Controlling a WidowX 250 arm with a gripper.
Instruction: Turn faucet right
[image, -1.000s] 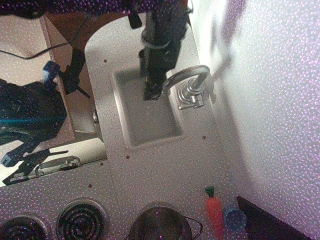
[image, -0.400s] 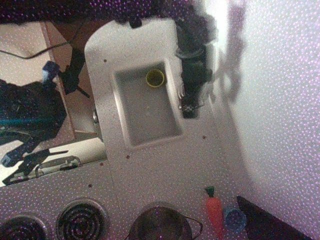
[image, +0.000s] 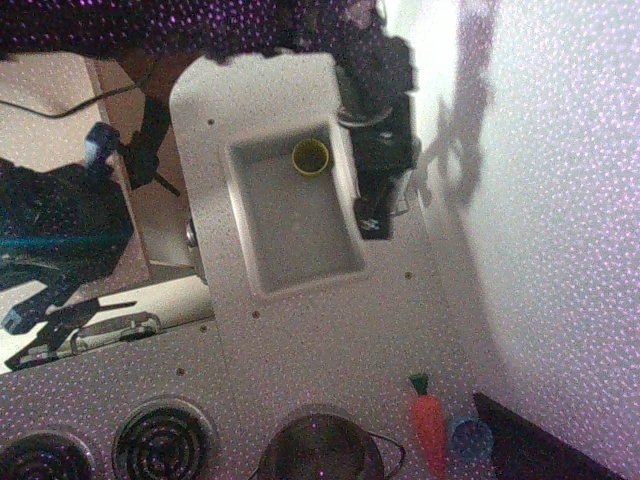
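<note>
The robot arm is hanging over the right edge of the sink (image: 300, 215), and its dark gripper (image: 375, 215) is covering the spot where the faucet (image: 408, 203) stands. Only a tiny shiny bit of the faucet is peeking out on the wall side of the gripper. A second ago the gripper was down inside the sink, next to the curved spout, and the spout was arching over the basin. Since then the arm has swung out of the sink toward the wall, so the yellow-green cup (image: 311, 156) at the far end of the sink is showing. In the last moment the gripper has slid back a little toward the sink.

I cannot tell if the gripper's fingers are apart or together, because they look like one dark lump. I cannot see which way the spout is pointing either, so the turn may be done or only partly done.

The white wall (image: 540, 200) is close behind the faucet, so there is little room on that side. Toward the sink there is lots of open space. The toy carrot (image: 429, 425), blue cup (image: 469, 436) and pot (image: 320, 450) are sitting far from the sink.
</note>
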